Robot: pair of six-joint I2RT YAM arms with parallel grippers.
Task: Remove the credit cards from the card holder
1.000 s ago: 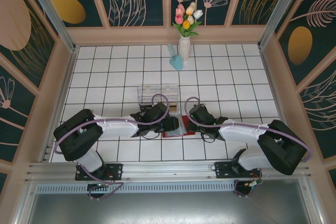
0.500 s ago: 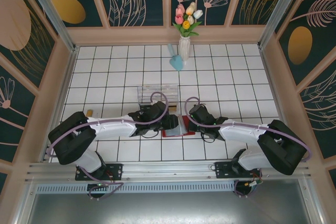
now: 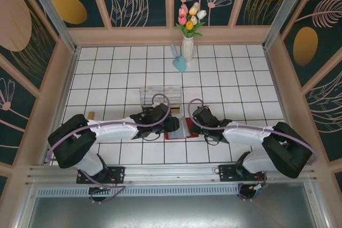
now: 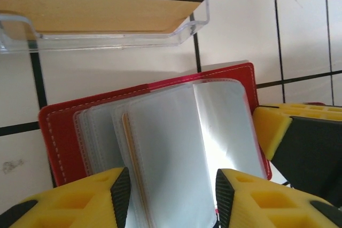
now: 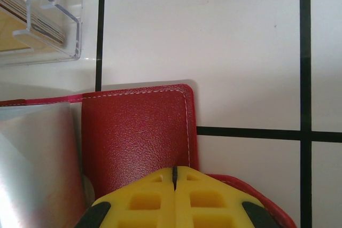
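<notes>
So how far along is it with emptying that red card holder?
Done: the card holder lies open on the tiles, its clear sleeves fanned out. In hand: the right gripper, shut, rests on the red cover while the left gripper straddles a sleeve, jaws open. Left: pulling cards free; whether any are out already, I cannot tell.

- One red card holder (image 3: 181, 132), centre of the frame.
- One clear plastic box (image 3: 160, 95), just above it.
- One white vase (image 3: 187, 50) of tulips, upper centre.
- One light-blue object (image 3: 180, 63) beside the vase.
- One small brown item (image 3: 91, 115), left side.
- Two grippers: left gripper (image 4: 171, 196), right gripper (image 5: 173, 182).
</notes>
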